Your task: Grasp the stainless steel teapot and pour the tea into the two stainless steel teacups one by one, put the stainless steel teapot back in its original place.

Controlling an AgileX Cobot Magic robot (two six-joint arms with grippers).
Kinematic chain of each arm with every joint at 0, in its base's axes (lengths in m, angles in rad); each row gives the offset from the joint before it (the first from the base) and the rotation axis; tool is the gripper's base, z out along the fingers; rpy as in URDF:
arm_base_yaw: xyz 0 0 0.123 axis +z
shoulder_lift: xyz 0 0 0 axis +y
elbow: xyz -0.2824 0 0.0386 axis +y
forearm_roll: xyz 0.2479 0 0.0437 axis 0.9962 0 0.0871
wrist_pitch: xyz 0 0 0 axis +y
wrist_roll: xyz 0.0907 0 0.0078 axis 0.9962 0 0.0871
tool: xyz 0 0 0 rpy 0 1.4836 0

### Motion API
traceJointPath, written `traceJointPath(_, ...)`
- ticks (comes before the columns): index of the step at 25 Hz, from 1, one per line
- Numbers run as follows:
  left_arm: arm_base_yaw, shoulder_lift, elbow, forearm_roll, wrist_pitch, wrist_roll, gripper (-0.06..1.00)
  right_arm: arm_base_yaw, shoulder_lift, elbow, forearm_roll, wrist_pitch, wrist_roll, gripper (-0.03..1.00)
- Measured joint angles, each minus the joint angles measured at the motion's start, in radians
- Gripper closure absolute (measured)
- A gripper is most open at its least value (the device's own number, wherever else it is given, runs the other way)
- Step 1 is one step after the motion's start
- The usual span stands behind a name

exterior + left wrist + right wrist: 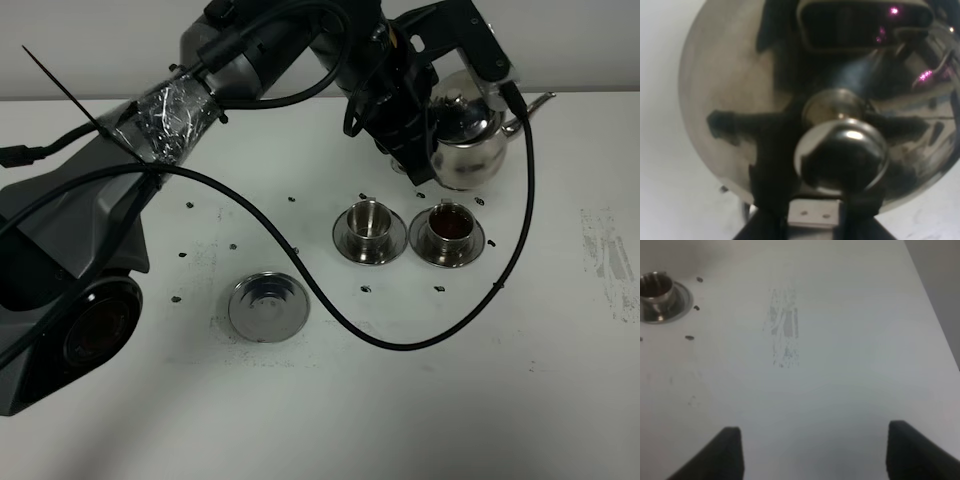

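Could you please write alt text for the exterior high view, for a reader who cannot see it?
The left gripper grips a shiny bell-shaped steel teapot behind two small steel teacups on saucers on a white table; the right cup holds dark reddish-brown tea, the left cup looks empty. A bare round steel saucer lies to their lower left.

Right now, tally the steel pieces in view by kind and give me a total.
teapot: 1
teacups: 2
saucers: 3
Total: 6
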State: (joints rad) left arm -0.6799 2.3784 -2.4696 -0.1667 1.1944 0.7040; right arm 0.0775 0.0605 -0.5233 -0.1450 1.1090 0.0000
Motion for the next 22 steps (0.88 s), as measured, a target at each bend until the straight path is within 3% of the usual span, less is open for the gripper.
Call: traceJointPath(22,-0.101,0.145,0.021,-0.015,-0.002,-0.003,0.76,0.0,0.0,0.0,0.0,0.0,0.0,0.38)
